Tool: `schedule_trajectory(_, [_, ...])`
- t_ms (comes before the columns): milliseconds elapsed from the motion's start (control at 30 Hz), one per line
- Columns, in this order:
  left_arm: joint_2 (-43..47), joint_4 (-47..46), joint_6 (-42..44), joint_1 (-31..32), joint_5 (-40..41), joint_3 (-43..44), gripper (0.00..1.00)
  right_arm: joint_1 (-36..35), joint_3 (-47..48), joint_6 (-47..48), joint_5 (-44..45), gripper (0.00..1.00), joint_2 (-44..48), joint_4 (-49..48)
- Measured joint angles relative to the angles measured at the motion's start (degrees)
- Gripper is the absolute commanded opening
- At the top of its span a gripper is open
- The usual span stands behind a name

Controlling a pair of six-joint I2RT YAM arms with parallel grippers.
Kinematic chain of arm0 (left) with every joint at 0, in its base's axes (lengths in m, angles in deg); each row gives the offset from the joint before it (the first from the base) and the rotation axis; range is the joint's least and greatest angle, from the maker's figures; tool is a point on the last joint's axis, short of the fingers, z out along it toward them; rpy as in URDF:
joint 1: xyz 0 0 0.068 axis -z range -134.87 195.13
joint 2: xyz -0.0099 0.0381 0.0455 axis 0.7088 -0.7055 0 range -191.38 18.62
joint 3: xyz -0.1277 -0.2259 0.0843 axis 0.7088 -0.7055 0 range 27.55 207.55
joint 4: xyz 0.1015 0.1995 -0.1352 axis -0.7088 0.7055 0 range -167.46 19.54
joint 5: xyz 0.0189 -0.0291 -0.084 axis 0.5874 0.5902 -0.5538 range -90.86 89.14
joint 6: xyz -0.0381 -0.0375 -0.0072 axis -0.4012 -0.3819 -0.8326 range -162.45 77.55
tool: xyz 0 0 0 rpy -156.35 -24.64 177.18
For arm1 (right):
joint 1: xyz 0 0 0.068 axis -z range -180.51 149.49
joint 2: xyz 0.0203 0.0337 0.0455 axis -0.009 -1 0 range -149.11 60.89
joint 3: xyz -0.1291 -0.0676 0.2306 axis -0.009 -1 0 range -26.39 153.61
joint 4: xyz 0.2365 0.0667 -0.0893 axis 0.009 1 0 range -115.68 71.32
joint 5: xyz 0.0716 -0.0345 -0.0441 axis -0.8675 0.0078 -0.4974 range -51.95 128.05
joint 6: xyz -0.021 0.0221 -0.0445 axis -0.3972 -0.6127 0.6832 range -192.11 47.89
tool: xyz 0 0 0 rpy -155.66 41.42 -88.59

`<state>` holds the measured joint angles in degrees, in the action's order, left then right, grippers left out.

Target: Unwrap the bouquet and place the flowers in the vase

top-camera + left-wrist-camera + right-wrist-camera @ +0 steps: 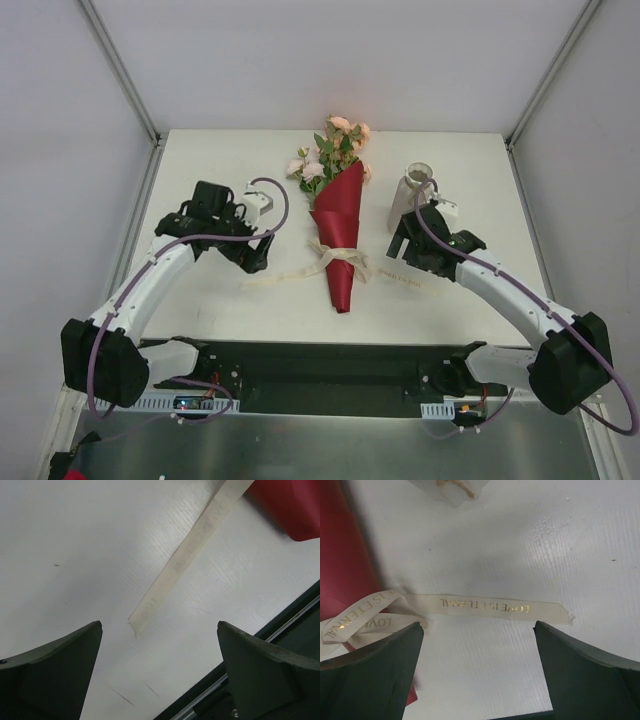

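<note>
Mid-table, lying flat: bouquet (335, 235), wrapped in red paper (341, 287) and tied, pointed tip near, flowers (335, 150) fanning out far. Around the lower cone, a knotted cream ribbon (341, 258), one tail trailing left, the other right, both flat on the table (200, 170). Right of the flowers and upright: vase (414, 182), apart from the bouquet, its near side hidden behind the right arm.

Left of the cone, well above the table: left gripper (255, 258), spread wide, grasping nothing. From the left wrist, dark fingers (55, 675) well apart, with the cut end of the left tail between them in the view, touched by neither. A corner of the paper at far right there.

Right of the cone, just near of the vase: right gripper (405, 265), likewise spread wide and empty. From the right wrist, the right tail lying across the gap just beyond the fingertips, gold "LOVE IS ETERNAL" printed along it, no contact visible. Paper down the left edge of that view.
</note>
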<state>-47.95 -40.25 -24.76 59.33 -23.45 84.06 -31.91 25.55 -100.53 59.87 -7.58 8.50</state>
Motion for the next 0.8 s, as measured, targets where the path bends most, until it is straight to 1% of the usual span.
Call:
schedule_trajectory(167, [-5.5,-1.7,3.1,6.6,2.9,-0.2,0.99,-0.3,-4.0,-3.0,-0.1,0.99,-2.4,-2.3])
schedule_trajectory(233, [-8.1,-2.9,4.2,8.9,3.7,-0.2,0.99,-0.5,-6.1,-4.2,-0.1,0.96,-2.5,-3.6])
schedule_trajectory(367, [-12.7,-5.6,5.6,12.2,3.8,-0.2,0.99,-0.9,-9.2,-6.2,-0.2,0.94,-2.0,-5.9])
schedule_trajectory(633, [-24.8,-10.6,6.4,19.4,3.8,4.3,0.99,-1.1,-12.5,-7.8,0.7,0.91,6.4,-8.3])
schedule_trajectory(800, [-29.4,-14.9,6.7,22.4,4.3,5.2,0.99,-1.1,-14.6,-8.6,1.4,0.91,10.5,-8.3])
